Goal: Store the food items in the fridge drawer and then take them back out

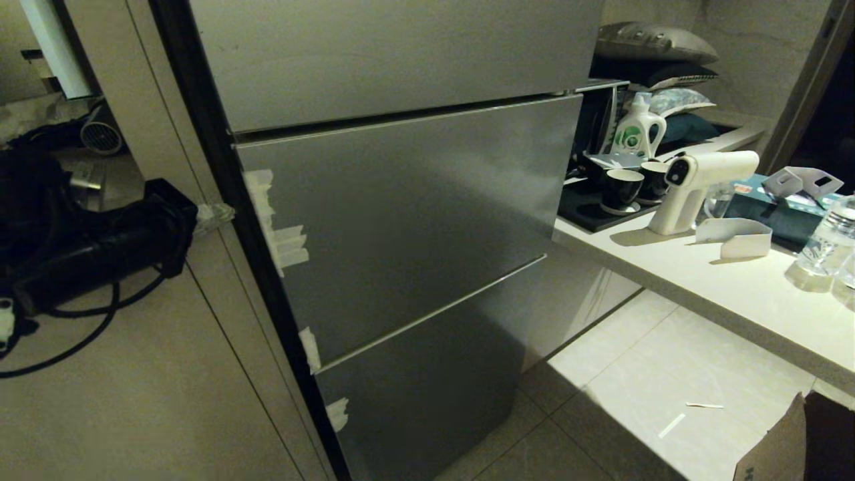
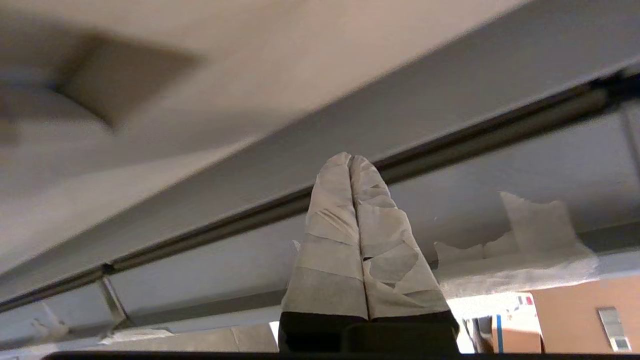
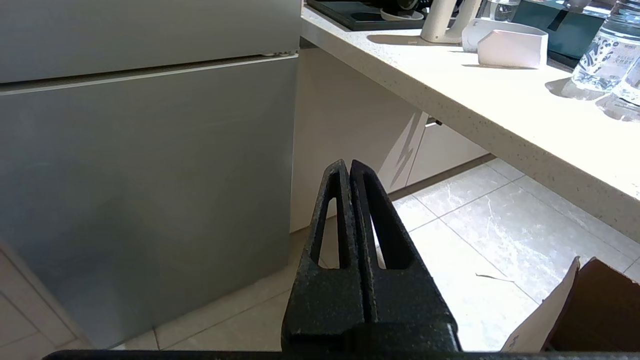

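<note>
Nearest, right gripper (image 3: 350,167) parked low over the floor, fingers pressed together, empty. Further in, left gripper (image 2: 351,159), tape-wrapped, pinched closed on nothing, tips near the dark seam between grey fridge panels (image 1: 407,214). All fronts closed; fridge drawer hidden behind them. No food items visible anywhere, neither beside the fridge nor on the counter (image 1: 735,294) far right. Stage of task unclear: probably either nothing begun or everything finished.

Left pincer (image 2: 350,162) (tape-wrapped) and right pincer (image 3: 348,167) both pressed closed.

Home kitchen, steel fridge (image 1: 401,220), stone counter (image 1: 721,294), mugs (image 1: 621,189), tiled floor (image 1: 654,394)
</note>
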